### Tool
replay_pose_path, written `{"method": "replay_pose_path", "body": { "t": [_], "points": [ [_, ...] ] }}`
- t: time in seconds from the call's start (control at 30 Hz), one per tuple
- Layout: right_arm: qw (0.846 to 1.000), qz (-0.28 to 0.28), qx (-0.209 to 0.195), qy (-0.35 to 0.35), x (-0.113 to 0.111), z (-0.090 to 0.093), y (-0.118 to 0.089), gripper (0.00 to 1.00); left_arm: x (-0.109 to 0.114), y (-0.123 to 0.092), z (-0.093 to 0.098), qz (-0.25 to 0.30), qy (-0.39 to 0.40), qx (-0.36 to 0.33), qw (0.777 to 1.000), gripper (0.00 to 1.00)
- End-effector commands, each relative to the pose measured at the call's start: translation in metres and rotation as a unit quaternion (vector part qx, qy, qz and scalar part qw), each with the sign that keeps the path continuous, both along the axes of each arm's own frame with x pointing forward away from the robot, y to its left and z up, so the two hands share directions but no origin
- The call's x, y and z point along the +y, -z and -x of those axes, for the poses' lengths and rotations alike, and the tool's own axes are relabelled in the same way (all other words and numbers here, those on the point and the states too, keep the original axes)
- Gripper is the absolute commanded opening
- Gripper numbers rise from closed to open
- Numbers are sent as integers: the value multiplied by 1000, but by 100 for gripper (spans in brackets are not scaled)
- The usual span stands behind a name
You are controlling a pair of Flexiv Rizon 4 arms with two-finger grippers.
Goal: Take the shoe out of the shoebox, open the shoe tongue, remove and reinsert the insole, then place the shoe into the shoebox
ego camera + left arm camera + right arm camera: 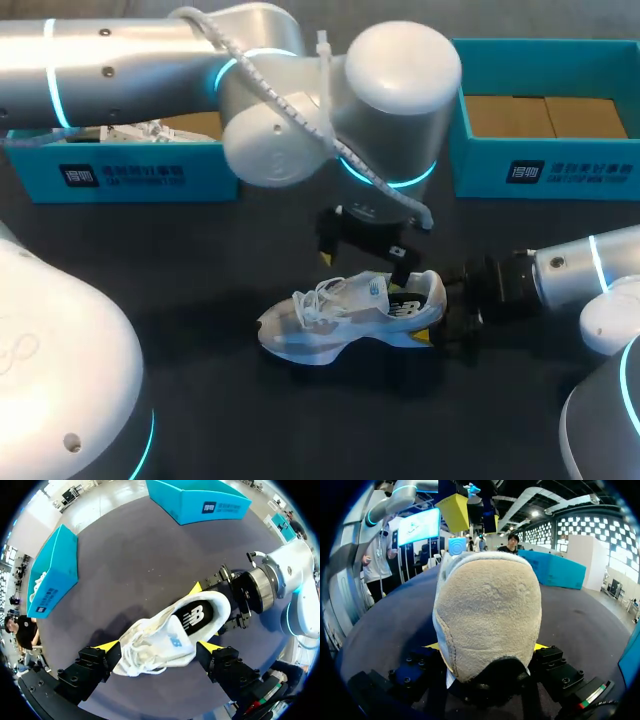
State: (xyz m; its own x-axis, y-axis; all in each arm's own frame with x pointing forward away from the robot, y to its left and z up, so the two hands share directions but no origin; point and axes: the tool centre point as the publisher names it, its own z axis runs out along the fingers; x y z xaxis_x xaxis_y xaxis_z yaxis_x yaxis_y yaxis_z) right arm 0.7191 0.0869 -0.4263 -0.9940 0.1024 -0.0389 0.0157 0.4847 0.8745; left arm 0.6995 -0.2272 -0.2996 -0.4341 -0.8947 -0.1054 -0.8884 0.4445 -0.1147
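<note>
Shoe (350, 315) sits outside the shoebox (545, 170), heel (487, 615) clamped in your right gripper (486, 646). Left gripper (159, 646) hangs spread over the laces (137, 655). Tongue (175, 640), insole (195, 615) and reboxing look undone.

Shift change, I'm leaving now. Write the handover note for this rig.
Right gripper: shut on the heel of the shoe.
Left gripper: straddles the laces; it is open, not gripping.
Shoe: upright on the table, in front of the left box and right box. Insole lies inside it.
Done: shoe out of the box.
Left: open the tongue, pull and refit the insole (no sign that this is done), put the shoe back in a box.
</note>
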Motion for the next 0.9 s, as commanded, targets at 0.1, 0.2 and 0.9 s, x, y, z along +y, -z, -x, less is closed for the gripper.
{"method": "replay_pose_path", "body": {
  "t": [0.1,0.2,0.9],
  "points": [
    [1000,1,-1,1,2,-1,2,0,-15,16,-7,-9,3,5,1000,100],
    [1000,1,-1,1,2,-1,2,0,-18,23,-10,-12,6,8,1000,100],
    [1000,1,-1,1,2,-1,2,0,-18,53,-19,-27,-23,20,999,100]
  ]
}}
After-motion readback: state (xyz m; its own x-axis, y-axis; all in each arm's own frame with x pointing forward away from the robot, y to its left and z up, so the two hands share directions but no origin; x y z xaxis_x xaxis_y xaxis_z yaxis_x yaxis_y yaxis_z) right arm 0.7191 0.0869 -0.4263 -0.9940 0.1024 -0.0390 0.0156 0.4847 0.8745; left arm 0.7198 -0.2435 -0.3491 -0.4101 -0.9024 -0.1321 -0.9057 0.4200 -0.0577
